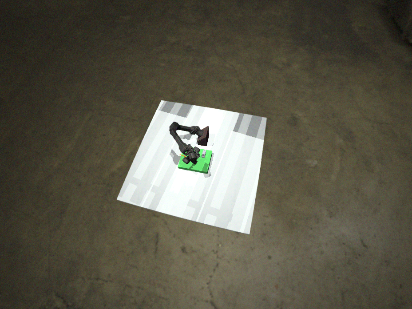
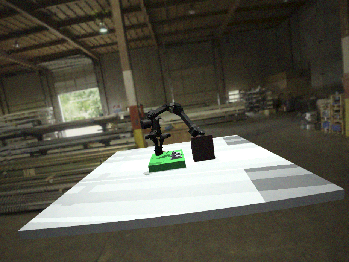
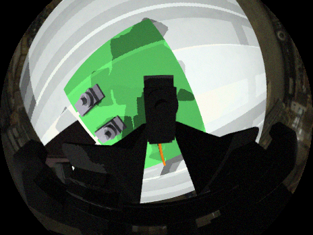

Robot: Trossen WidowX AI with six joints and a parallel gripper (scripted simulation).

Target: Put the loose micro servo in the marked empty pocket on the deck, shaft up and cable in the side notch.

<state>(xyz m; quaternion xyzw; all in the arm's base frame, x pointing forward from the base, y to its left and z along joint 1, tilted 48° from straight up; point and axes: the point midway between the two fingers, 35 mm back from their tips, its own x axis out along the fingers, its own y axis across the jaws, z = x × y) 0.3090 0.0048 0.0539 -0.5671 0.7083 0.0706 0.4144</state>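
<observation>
Squeezing the little black servo (image 3: 158,107) is my gripper (image 3: 160,125), with one finger on each side of it. My fingers are part way shut and the servo sits tight between them. In the wrist view the servo looks like a dark block with a round bump on the face that looks at the camera. A thin orange cable (image 3: 161,154) hangs off it, near my fingers.

From the side, my gripper (image 2: 158,150) points straight down, and its tips are right at the top of the green deck (image 2: 166,165), near the deck's left end. The servo is too small and dark there for me to tell if it touches the deck or hangs just above it. A bit of orange cable (image 2: 165,153) shows beside my fingers.

Two other gray servos (image 3: 100,115) sit in the deck, side by side, off to one side of the one I hold. From the side they are near the deck's right end (image 2: 176,154). I cannot pick out the marked pocket for sure.

My wrist stands upright above the gripper. My arm (image 2: 172,108) goes up from there, bends at a high elbow, and slopes down to my dark square base (image 2: 202,148), which stands just beside the deck. Both stand on a white and gray striped board (image 2: 180,194). From above, my arm (image 1: 181,136) makes a bent shape over the deck (image 1: 203,166).
</observation>
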